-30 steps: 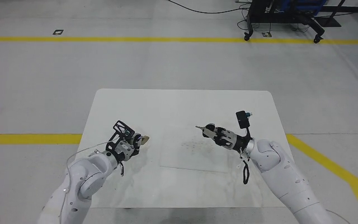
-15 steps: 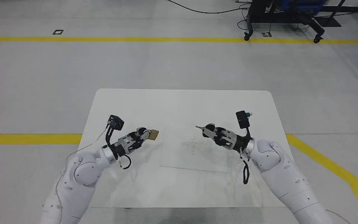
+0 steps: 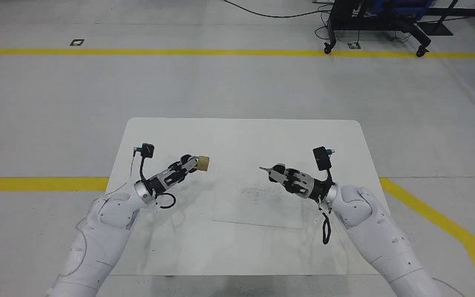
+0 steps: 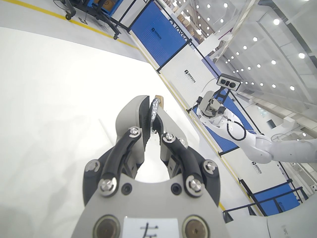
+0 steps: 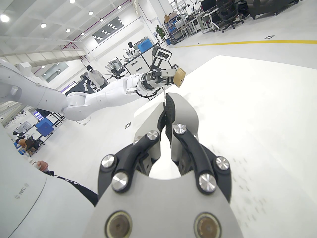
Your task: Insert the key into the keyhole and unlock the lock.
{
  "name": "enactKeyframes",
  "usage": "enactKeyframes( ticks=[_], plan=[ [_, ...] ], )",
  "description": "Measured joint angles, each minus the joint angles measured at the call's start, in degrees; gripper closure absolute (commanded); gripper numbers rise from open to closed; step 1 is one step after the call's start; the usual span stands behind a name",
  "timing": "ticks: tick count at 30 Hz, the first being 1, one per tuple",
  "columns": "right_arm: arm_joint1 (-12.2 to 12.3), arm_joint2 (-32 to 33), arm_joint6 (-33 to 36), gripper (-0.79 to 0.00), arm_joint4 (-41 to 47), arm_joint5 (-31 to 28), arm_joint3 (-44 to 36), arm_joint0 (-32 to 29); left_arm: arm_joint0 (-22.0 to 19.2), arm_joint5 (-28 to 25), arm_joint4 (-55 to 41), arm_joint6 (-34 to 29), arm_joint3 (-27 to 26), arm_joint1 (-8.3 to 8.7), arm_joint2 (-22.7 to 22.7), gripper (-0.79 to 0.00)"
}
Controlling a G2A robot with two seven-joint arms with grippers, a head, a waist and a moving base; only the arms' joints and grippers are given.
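Note:
My left gripper point(image 3: 190, 165) is shut on a brass padlock point(image 3: 202, 162), held above the table's left half with the lock body pointing toward the other arm. In the left wrist view the fingers point(image 4: 145, 111) clamp the silver shackle point(image 4: 154, 107), and the brass body point(image 4: 160, 98) peeks past the tips. My right gripper point(image 3: 276, 174) is shut on a thin metal key point(image 3: 264, 170) whose tip points left at the padlock, a gap apart. In the right wrist view the key point(image 5: 164, 94) sticks out from the shut tips, and the padlock point(image 5: 179, 75) hangs beyond it.
The white table point(image 3: 245, 134) carries a thin clear mat point(image 3: 256, 208) at its middle, below the key. Yellow floor lines run behind and beside the table. A black wheeled cart point(image 3: 378, 22) stands far off at the back right.
The left arm turned its wrist and carried the padlock up and to the right, so it now faces the key. The right arm and key have stayed still.

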Motion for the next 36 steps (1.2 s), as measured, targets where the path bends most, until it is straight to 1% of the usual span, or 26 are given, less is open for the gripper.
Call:
enactKeyframes(
  ticks=[3,4,6,10,13,16,19,23,30,36],
  plan=[
    [-0.26,-0.77,-0.5,0.0,0.39,1.18,-0.61,0.08,0.16,-0.38,-12.12,-4.83,1.26,-0.34,1.45,0.0],
    [-0.57,-1.78,-0.86,0.0,1.05,2.12,-0.88,0.47,-0.28,-0.3,-17.04,-7.57,1.99,-0.44,2.11,0.0],
    [-1.15,-3.64,-1.16,0.0,2.62,2.97,-0.48,1.72,-1.33,0.24,-23.07,-11.61,3.2,-0.62,3.0,0.0],
    [-2.79,-7.86,-2.68,0.0,7.02,4.17,2.31,5.77,-4.77,4.12,-35.27,-22.45,6.63,-1.12,5.04,0.0],
    [-3.87,-10.13,-3.8,0.0,9.12,4.79,4.38,8.14,-6.56,5.5,-41.39,-29.04,9.79,-1.55,6.03,0.0],
    [-4.95,-12.11,-5.0,0.0,10.42,5.9,6.07,10.12,-7.93,5.55,-43.73,-34.0,11.84,-2.01,7.28,0.0],
    [-6.08,-14.03,-6.2,0.0,11.59,6.88,7.45,11.94,-8.96,6.45,-44.8,-36.43,12.13,-2.41,8.33,0.0],
    [-7.59,-16.43,-7.55,0.0,12.23,7.61,9.2,14.2,-9.63,8.26,-45.44,-38.09,12.14,-2.55,8.82,0.0],
    [-9.89,-19.97,-7.88,0.0,11.37,8.51,12.8,17.48,-9.6,8.9,-45.79,-38.73,12.29,-2.52,8.49,0.0],
    [-11.38,-22.24,-6.3,0.0,10.25,9.11,13.96,19.27,-9.79,9.13,-45.94,-38.97,12.75,-2.46,7.99,0.0]
  ],
)
